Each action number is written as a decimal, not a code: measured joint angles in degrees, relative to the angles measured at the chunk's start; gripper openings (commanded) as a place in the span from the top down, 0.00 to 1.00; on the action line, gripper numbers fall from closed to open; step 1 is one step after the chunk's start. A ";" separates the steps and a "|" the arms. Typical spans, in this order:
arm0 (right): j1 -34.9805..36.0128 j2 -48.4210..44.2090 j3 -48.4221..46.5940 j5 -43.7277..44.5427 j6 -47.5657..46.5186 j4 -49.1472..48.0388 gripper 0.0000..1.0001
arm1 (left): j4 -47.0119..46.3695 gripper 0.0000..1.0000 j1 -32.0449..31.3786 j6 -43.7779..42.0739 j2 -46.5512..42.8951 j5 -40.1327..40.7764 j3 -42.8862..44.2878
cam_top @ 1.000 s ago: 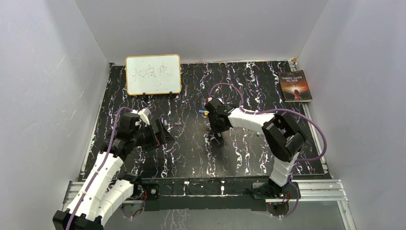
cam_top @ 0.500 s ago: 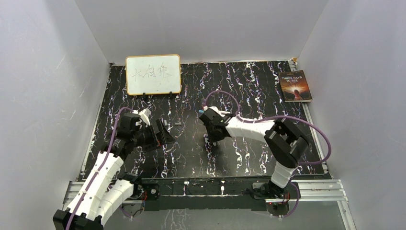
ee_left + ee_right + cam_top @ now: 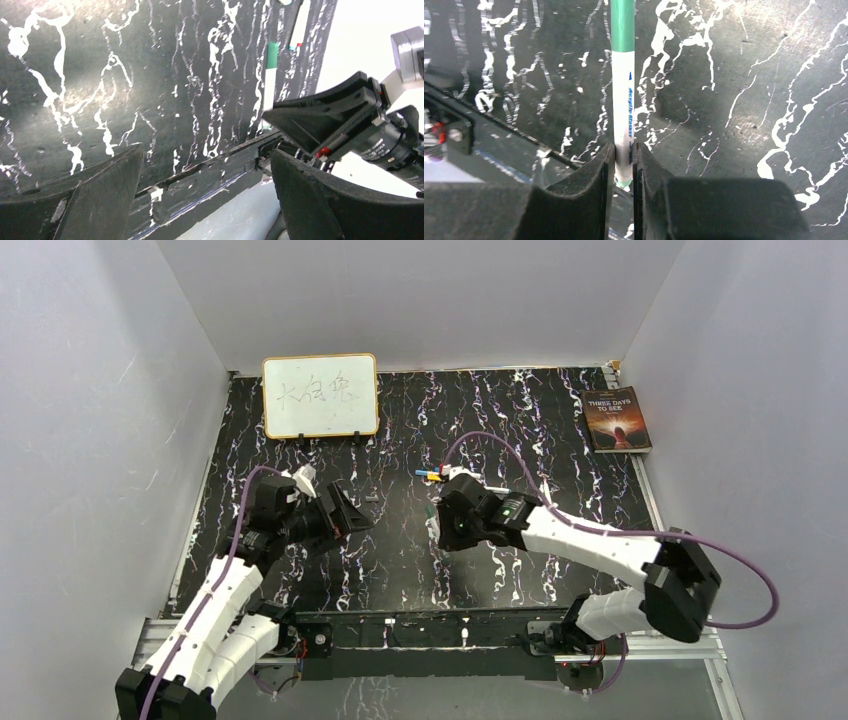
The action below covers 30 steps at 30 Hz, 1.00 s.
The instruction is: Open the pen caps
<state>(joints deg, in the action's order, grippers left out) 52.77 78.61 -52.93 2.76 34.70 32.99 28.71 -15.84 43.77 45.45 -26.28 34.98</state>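
My right gripper (image 3: 624,150) is shut on the tail end of a green pen's white barrel (image 3: 624,115). The pen points away from the wrist, and its green pen cap (image 3: 622,25) is on. The left wrist view shows the same pen (image 3: 269,90) with its cap (image 3: 272,55) sticking out of the right gripper's fingers (image 3: 325,112). My left gripper (image 3: 205,152) is open and empty, a short way left of the pen. From above, the left gripper (image 3: 345,512) faces the right gripper (image 3: 440,525). Other pens (image 3: 432,476) with coloured caps lie just behind the right gripper.
A framed whiteboard (image 3: 320,395) stands at the back left. A book (image 3: 617,420) lies at the back right. A small dark piece (image 3: 371,498) sits on the black marbled table (image 3: 520,420) between the grippers. Grey walls close in three sides.
The right gripper closed on the green pen and moved nearer. The right arm's elbow swung down to the right. The left gripper tilted slightly toward the right one.
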 measured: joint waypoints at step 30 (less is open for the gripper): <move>2.16 5.90 -2.71 -15.98 9.35 -14.43 0.87 | -29.40 0.02 -2.36 18.51 6.16 -3.34 -7.93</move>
<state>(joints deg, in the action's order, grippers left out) 54.94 84.51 -55.64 -13.21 44.05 18.57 -0.69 -18.20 62.28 51.62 -29.63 27.05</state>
